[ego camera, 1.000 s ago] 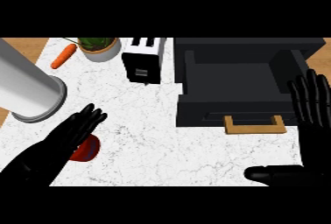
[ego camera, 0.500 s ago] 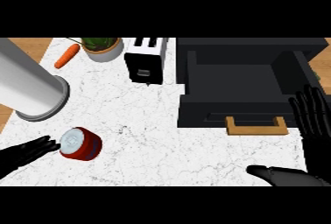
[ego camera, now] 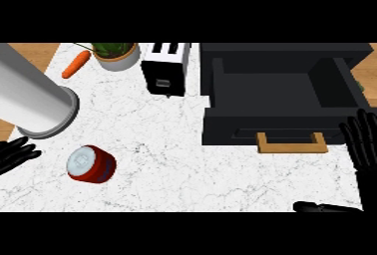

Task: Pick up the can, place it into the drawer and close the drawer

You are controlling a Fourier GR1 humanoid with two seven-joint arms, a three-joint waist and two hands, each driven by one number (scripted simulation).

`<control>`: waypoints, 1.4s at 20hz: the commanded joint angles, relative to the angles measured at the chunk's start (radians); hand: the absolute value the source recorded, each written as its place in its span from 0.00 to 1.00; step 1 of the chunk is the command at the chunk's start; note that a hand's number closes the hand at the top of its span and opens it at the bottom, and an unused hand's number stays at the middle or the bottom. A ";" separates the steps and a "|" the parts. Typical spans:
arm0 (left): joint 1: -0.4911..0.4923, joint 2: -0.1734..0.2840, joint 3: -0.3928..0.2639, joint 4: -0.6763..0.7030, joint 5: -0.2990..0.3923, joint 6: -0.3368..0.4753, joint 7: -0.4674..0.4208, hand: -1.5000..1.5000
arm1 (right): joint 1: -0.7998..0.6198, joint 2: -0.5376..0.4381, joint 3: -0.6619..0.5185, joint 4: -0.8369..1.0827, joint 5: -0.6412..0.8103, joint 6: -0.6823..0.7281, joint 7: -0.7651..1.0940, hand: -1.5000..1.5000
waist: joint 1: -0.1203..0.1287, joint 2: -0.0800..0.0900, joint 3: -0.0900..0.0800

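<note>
Surface: a white marbled counter (ego camera: 184,149) fills most of the head view. A strip of wood-toned floor (ego camera: 33,52) shows past its upper left corner and again at the far right edge.

The can (ego camera: 91,164), red with a pale top, stands upright on the counter at lower left, touching nothing. It is well apart from the drawer (ego camera: 283,94), which stands open at upper right: a black box with a bare dark interior and a tan handle (ego camera: 292,144) on its front.

A large grey cylinder (ego camera: 33,102) stands upright at the left side, its base just above the can. A carrot (ego camera: 76,64) rests near the upper left corner, beside a potted plant (ego camera: 116,54). A white toaster with a black front (ego camera: 166,69) stands between the plant and the drawer.

Left hand (ego camera: 15,153): only its fingers show at the left edge, slightly spread and relaxed, near the can but not touching it.

Right hand (ego camera: 362,144): at the right edge beside the drawer front, fingers straight and apart, pointing up, holding nothing. Its thumb (ego camera: 324,207) shows at the lower right.

Limits of view: the cylinder's far end, the plant's top, the toaster's top and the drawer's back are cut off by the upper edge. The left palm, part of the right palm and both forearms are outside the view. The mark on the can's top cannot be made out.
</note>
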 commanded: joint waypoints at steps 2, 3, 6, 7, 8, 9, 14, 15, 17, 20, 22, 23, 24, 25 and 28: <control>-0.106 -0.042 0.010 0.137 -0.035 -0.082 0.015 0.00 | 0.067 0.025 0.014 -0.036 0.025 0.013 -0.045 0.00 | -0.006 0.001 0.000; -0.073 -0.043 0.003 0.072 -0.041 -0.045 0.041 0.00 | 0.127 -0.015 -0.052 -0.047 -0.062 0.080 -0.066 0.00 | -0.005 -0.001 0.000; -0.144 -0.144 -0.027 0.128 -0.136 -0.057 0.030 0.00 | 0.023 -0.023 -0.074 0.018 -0.057 0.062 -0.033 0.00 | -0.004 0.001 0.000; -0.146 -0.087 -0.020 0.122 -0.062 -0.049 0.070 0.00 | 0.056 -0.006 -0.049 -0.007 -0.010 0.051 -0.041 0.00 | -0.002 0.000 0.000; -0.074 -0.168 0.024 0.095 -0.182 -0.102 0.014 0.00 | 0.055 0.001 -0.038 -0.018 -0.008 0.056 -0.042 0.00 | 0.002 -0.001 0.000; -0.105 -0.168 0.020 0.124 -0.198 -0.127 0.007 0.00 | 0.040 0.017 -0.035 0.025 -0.005 0.049 -0.073 0.00 | 0.001 0.000 0.000; -0.178 -0.189 0.033 0.211 -0.245 -0.122 0.019 0.00 | 0.038 0.002 -0.096 0.086 -0.044 0.090 -0.129 0.00 | 0.000 0.000 0.000; -0.141 -0.252 -0.008 0.169 -0.290 -0.104 0.010 0.00 | 0.113 0.009 -0.095 0.058 -0.040 0.109 -0.164 0.00 | -0.002 0.000 0.000; -0.146 -0.291 0.011 0.176 -0.379 -0.120 -0.028 0.00 | 0.028 0.000 -0.099 0.083 -0.046 0.094 -0.115 0.00 | 0.001 0.000 0.000; -0.188 -0.314 0.038 0.269 -0.426 -0.153 -0.076 0.00 | 0.068 0.024 -0.074 0.016 -0.036 0.093 -0.090 0.00 | -0.004 0.000 -0.001; -0.206 -0.331 0.070 0.307 -0.528 -0.155 -0.129 0.00 | 0.048 -0.007 -0.112 0.030 -0.045 0.103 -0.061 0.00 | -0.003 0.001 -0.001; -0.169 -0.348 0.053 0.282 -0.540 -0.149 -0.139 0.00 | 0.032 0.012 -0.086 0.090 0.003 0.094 -0.111 0.00 | 0.000 0.001 -0.001; -0.161 -0.345 0.073 0.307 -0.595 -0.180 -0.199 0.00 | 0.016 0.041 -0.048 0.088 0.021 0.069 -0.095 0.00 | 0.001 0.001 -0.001; -0.163 -0.382 0.057 0.301 -0.668 -0.145 -0.228 0.00 | 0.044 0.019 -0.082 0.051 -0.022 0.102 -0.102 0.00 | -0.002 0.001 -0.001; -0.228 -0.349 0.072 0.415 -0.720 -0.150 -0.318 0.00 | 0.050 0.002 -0.118 0.061 -0.054 0.121 -0.105 0.00 | -0.007 0.002 -0.002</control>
